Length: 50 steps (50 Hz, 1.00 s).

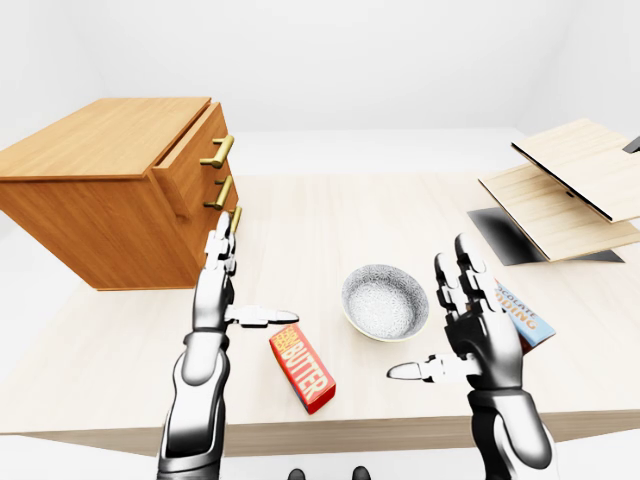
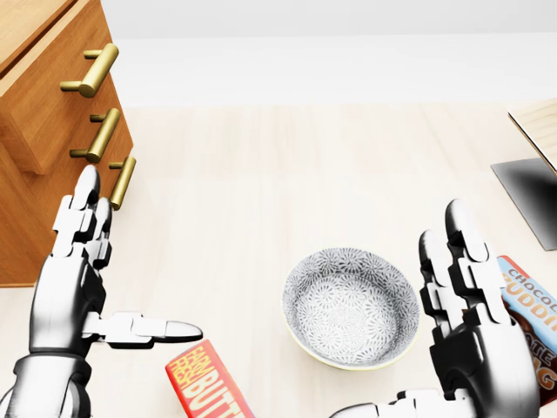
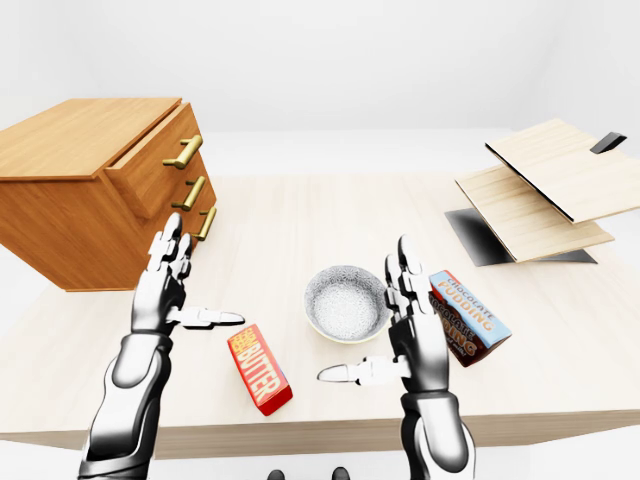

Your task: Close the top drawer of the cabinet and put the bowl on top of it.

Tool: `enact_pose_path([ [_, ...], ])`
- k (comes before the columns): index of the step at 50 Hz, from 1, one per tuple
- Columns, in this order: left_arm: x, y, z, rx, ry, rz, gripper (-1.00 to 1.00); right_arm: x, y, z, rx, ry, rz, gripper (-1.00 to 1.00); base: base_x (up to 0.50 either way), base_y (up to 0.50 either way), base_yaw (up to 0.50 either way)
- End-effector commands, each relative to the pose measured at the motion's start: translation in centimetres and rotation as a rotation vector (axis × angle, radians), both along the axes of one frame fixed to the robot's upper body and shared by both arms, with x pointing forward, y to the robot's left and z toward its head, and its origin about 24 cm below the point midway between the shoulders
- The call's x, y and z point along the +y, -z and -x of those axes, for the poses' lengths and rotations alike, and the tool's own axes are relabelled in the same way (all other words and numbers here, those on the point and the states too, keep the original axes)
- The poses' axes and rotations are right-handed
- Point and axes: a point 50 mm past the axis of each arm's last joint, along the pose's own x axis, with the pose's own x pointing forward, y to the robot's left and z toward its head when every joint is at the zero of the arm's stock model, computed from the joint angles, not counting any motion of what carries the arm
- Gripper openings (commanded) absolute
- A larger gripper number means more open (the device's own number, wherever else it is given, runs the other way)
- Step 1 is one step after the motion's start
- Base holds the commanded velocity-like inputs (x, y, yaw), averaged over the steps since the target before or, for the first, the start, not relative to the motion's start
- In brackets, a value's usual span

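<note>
Two-hand setup at a light wood table (image 1: 330, 215), seen from the robot's head cams. Cabinet (image 1: 95, 190) stands at upper left of the left-eye view, on the table's left part, w/ three brass handles stacked down its face; top drawer (image 1: 192, 150) stands pulled out a little, its front proud of the two drawers below, top handle (image 1: 217, 152) jutting furthest. Bowl (image 2: 351, 306), grey speckled inside w/ a pale rim, sits upright on the table approx. centre of the head view, between the two hands and touching neither. Left hand (image 1: 215, 290) is raised w/ fingers straight & pointing up, thumb stuck out sideways toward the bowl; fingers close together, nothing in them; fingertips (image 2: 85, 185) lie just beside the lowest handle in the head view, contact cannot be told. Right hand (image 3: 415, 330) is likewise upright at the bowl's right, fingers apart, thumb out to the left, empty. Red butter box (image 1: 302, 367) lies flat on the table below-left of the bowl, near the left thumb, not touching it. Choc. pudding box (image 3: 467, 315) lies to the right of the bowl, partly hidden behind the right hand in the left-eye & head views. At upper right, tilted light wood boards (image 3: 545, 185) over a dark flat panel (image 3: 480, 238); what they form cannot be told.
</note>
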Motion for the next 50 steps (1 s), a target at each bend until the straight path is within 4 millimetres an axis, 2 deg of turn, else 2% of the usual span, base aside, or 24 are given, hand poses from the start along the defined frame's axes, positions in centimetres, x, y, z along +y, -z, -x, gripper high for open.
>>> enact_pose_path([
  [1,0.3,-0.9,-2.6,-0.020,-0.012,-0.027,1.00,-0.3,-0.2,-0.1,-0.005,0.006,-0.009,1.00,0.00,0.00,0.00],
  [5,0.3,-1.7,-2.9,-0.050,-0.012,-0.036,1.00,-0.3,-0.2,0.0,-0.007,0.008,-0.012,1.00,0.00,0.00,0.00],
  [13,0.5,-2.5,-4.8,-0.058,-0.019,-0.044,1.00,-0.4,-0.3,0.0,-0.008,0.007,-0.013,1.00,0.00,0.00,0.00],
  [21,1.0,-1.9,-7.3,0.010,-0.033,-0.024,1.00,-0.3,-0.3,0.1,-0.009,0.003,-0.013,1.00,0.00,0.00,0.00],
  [31,1.5,-3.5,-8.4,-0.024,-0.046,-0.019,1.00,-0.3,-0.4,0.2,-0.010,0.001,-0.015,1.00,0.00,0.00,0.00],
  [50,2.8,-3.3,-9.7,0.017,-0.093,0.006,1.00,-0.2,-0.3,0.2,-0.008,-0.003,-0.013,1.00,0.00,0.00,0.00],
])
